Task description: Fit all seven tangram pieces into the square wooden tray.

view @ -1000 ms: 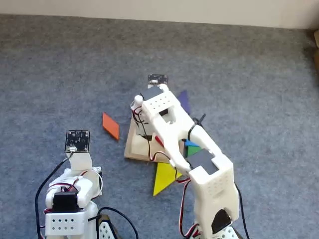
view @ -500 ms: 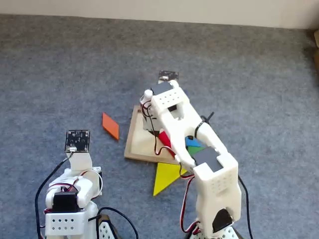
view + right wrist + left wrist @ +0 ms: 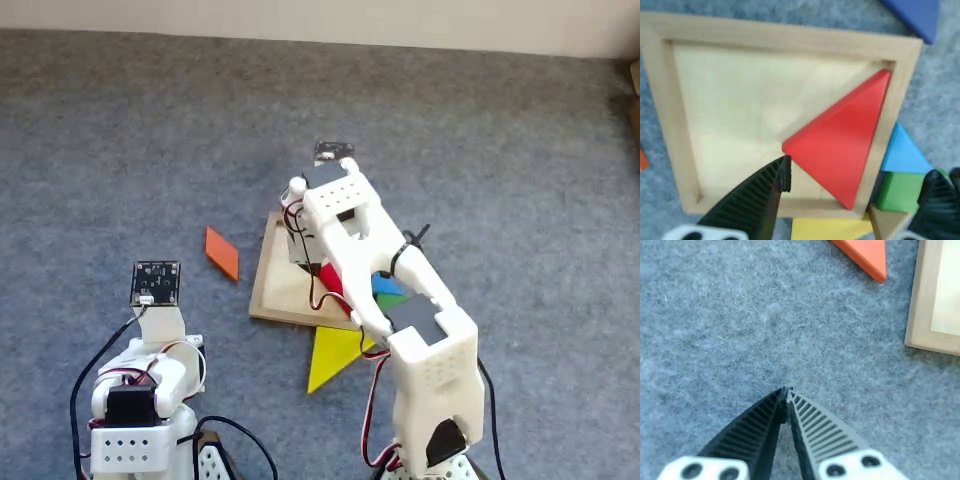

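The square wooden tray (image 3: 670, 125) lies under my right gripper (image 3: 860, 174), which hangs open over it. A red triangle (image 3: 840, 145) lies in the tray against one side, its long edge overlapping the rim. Just outside that rim sit a light blue triangle (image 3: 902, 155), a green square (image 3: 897, 190), a yellow triangle (image 3: 825, 230) and a tan piece (image 3: 887, 225). A dark blue piece (image 3: 917, 15) lies beyond the tray's far corner. In the high view the orange parallelogram (image 3: 222, 252) lies left of the tray (image 3: 270, 290). My left gripper (image 3: 786, 392) is shut and empty above the carpet.
Grey carpet covers the whole work area. The right arm (image 3: 380, 290) stretches across the tray's right half and hides part of it. The left arm (image 3: 140, 390) sits folded at the near left. The orange parallelogram (image 3: 865, 255) and a tray corner (image 3: 925, 305) lie ahead of the left gripper.
The right arm swung a little to the right over the tray and now covers the dark blue piece in the high view; it has held still since. The left arm has not moved.
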